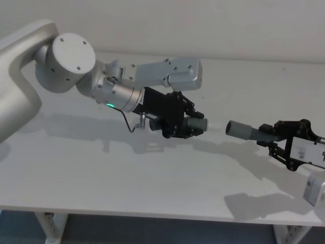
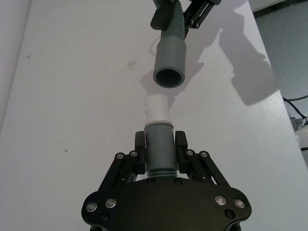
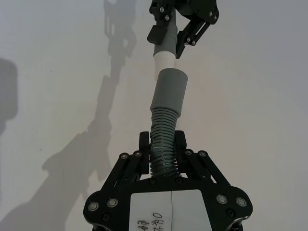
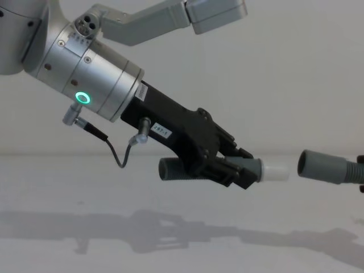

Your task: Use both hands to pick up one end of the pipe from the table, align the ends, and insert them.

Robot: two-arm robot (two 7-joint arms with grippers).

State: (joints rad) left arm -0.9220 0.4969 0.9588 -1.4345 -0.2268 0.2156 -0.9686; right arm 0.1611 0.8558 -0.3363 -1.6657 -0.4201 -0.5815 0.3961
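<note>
Both pipe pieces hang above the table, end to end with a small gap. My left gripper is shut on the dark grey piece, whose white spigot points at the other piece. In the chest view the left gripper comes in from the left, its spigot just short of the grey socket collar. My right gripper is shut on the ribbed part of the second piece, socket forward. The open mouth of the socket faces the spigot, roughly in line.
The left arm's silver wrist with the green ring and a thin grey cable stand over the table's left half. The table's front edge runs along the bottom of the head view. A pale wall stands behind.
</note>
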